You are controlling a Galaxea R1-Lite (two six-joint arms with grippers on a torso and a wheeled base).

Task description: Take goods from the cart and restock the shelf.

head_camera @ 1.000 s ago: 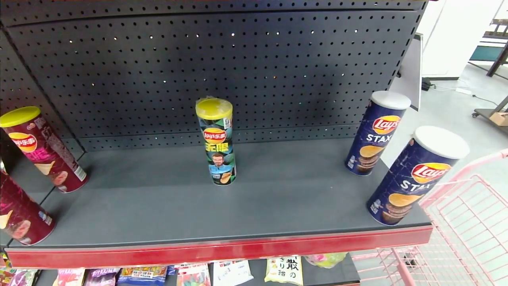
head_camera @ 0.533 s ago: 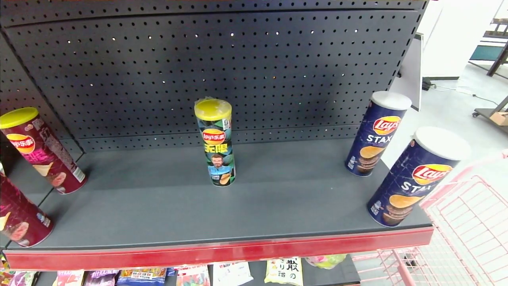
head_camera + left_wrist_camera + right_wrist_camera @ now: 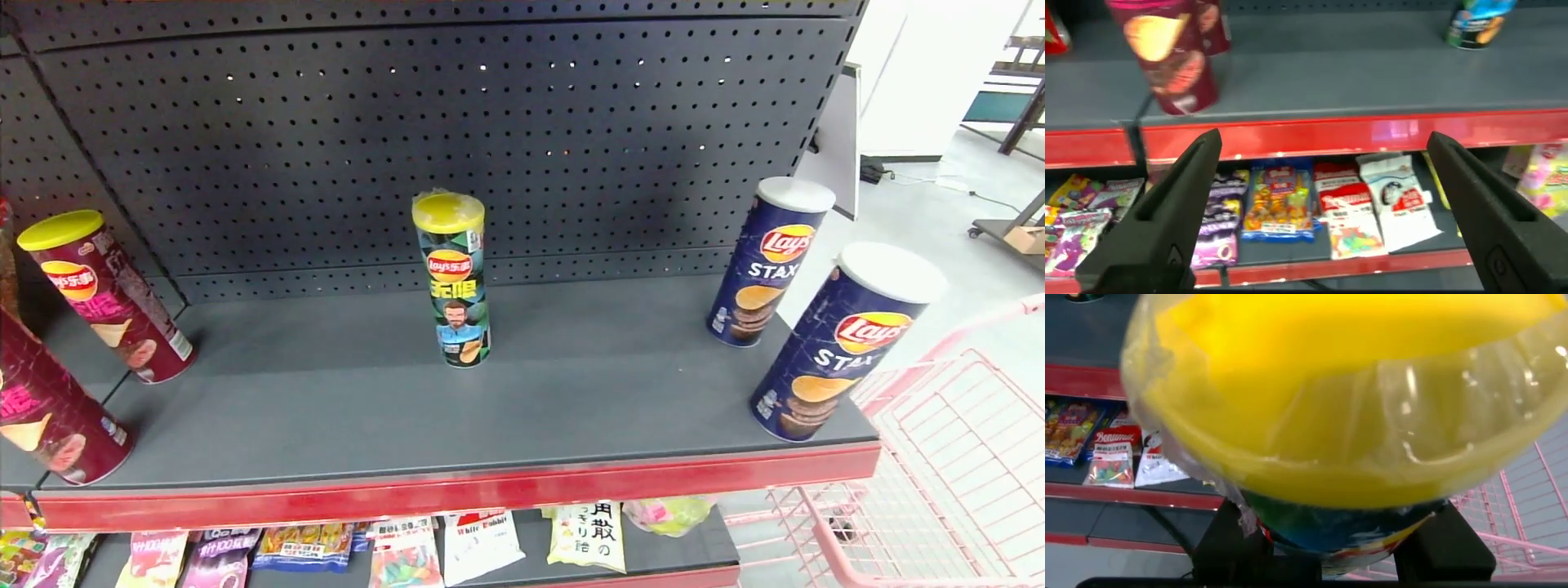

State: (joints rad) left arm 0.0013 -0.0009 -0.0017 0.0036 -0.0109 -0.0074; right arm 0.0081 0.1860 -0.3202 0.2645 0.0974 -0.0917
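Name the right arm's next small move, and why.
Probably carry the held can forward to the shelf's bare stretch between the green can and the rear blue can. The right tool is shut on it, and that gap looks wide enough.

Your head view has shifted, not the goods: the camera has drawn back and tipped down a little. The shelf's (image 3: 457,492) red front edge now sits higher in frame. The snack bags (image 3: 482,545) on the level below show more fully. The dark red cans (image 3: 106,298) have slid inward from the left, and more of the pink cart (image 3: 967,457) shows low on the right.
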